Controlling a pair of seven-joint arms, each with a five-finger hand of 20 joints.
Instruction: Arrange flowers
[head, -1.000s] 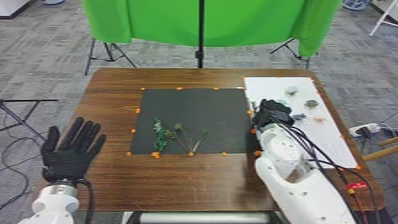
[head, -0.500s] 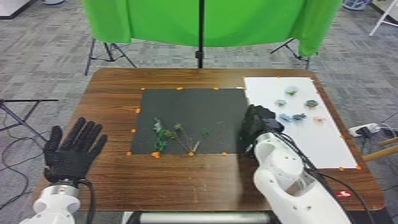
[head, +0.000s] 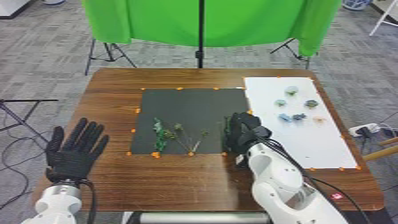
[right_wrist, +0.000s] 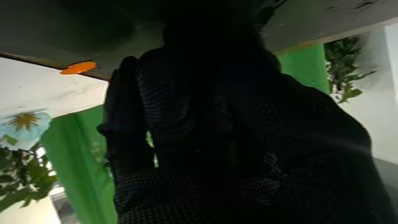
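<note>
1. Head view: my left hand (head: 69, 162) is open, its fingers straight and spread, over the near left part of the brown table (head: 107, 185). It is well apart from the flowers.
2. Head view: my right hand (head: 244, 132) is over the right edge of the black mat (head: 182, 102), beside the white sheet (head: 271, 140). It is grasping a green sprig.
3. Head view: on the black mat, a leafy green sprig (head: 160, 136) lies to the left. Next to it are thin-stemmed sprigs (head: 182, 137), reaching toward my right hand but apart from it.
4. Head view: the flowers lie on the white sheet, beyond my right hand and to its right: pale ones (head: 291, 90), blue ones (head: 285, 117) and a pinkish one (head: 320, 119).
5. Head view: orange marks (head: 155, 155) run along the borders of the mat and sheet. A small red label (head: 337, 196) is near my right arm; its print is too small to read. Green cloth (head: 147, 22) hangs behind the table.
6. Right wrist view: the black glove of my right hand is near the dark mat. A pale blue flower with a yellowish centre is on the white sheet, apart from the glove. An orange mark is at the mat's border, with green cloth and leaves (right_wrist: 345, 70) farther off.
</note>
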